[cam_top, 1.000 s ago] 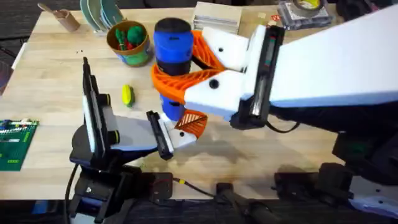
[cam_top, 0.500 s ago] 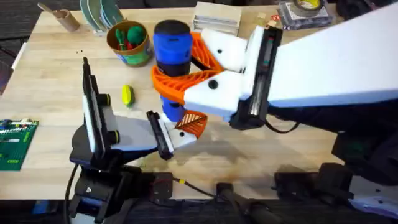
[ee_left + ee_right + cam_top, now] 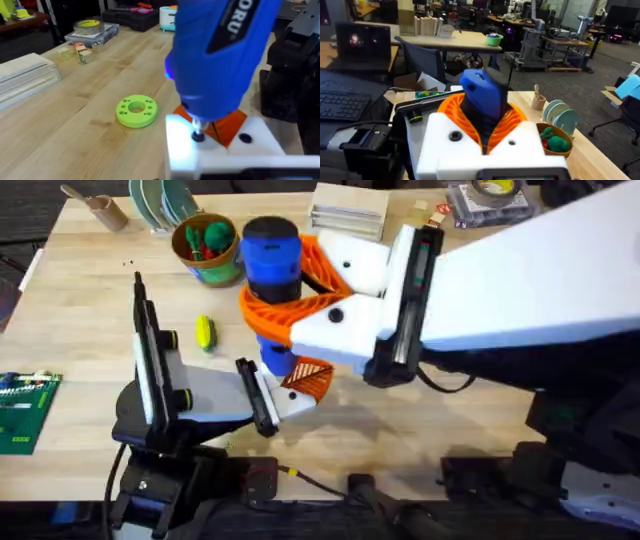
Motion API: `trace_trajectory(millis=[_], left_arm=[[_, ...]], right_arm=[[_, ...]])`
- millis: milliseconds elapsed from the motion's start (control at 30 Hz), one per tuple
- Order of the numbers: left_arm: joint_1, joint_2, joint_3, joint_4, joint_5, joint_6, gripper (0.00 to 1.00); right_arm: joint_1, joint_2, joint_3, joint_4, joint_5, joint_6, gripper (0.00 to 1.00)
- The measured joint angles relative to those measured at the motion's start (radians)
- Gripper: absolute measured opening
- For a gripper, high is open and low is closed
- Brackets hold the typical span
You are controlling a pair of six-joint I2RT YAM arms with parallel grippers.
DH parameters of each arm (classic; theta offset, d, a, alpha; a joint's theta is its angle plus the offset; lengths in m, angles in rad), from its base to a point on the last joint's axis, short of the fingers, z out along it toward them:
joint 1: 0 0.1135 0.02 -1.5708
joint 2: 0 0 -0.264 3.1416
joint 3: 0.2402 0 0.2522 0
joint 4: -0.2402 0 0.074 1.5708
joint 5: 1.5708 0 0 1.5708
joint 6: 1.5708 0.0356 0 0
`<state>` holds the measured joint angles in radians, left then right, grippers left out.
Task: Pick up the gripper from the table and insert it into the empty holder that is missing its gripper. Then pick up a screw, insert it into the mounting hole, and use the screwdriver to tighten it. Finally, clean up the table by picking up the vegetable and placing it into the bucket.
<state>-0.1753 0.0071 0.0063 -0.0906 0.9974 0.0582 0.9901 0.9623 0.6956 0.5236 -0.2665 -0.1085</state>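
Behind the wooden table [image 3: 90,270], office desks [image 3: 470,40].

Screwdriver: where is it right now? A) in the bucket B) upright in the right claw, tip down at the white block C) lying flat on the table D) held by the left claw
B: the blue screwdriver stands upright, clamped between the right claw's orange pads, its metal tip at a hole in the white block.
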Motion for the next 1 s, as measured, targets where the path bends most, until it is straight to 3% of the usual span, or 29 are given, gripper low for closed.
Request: trace_trajectory(millis=[367,567,800,1000], left_arm=[[-0.002,0.000,0.000,0.000,0.000,0.001,0.003],[-0.002,0.000,0.000,0.000,0.000,0.001,0.003],[-0.002,0.000,0.000,0.000,0.000,0.001,0.003],[-0.002,0.000,0.000,0.000,0.000,0.001,0.003]], right_arm=[[0.002,-0.001,-0.002,0.025,0.000,0.000,0.036],[-0.026,-0.042,-0.007,0.239,0.020,-0.004,0.034],[-0.151,-0.057,-0.007,0.243,0.036,-0.034,0.033],[-0.341,0.042,-0.007,0.132,0.093,-0.226,0.033]])
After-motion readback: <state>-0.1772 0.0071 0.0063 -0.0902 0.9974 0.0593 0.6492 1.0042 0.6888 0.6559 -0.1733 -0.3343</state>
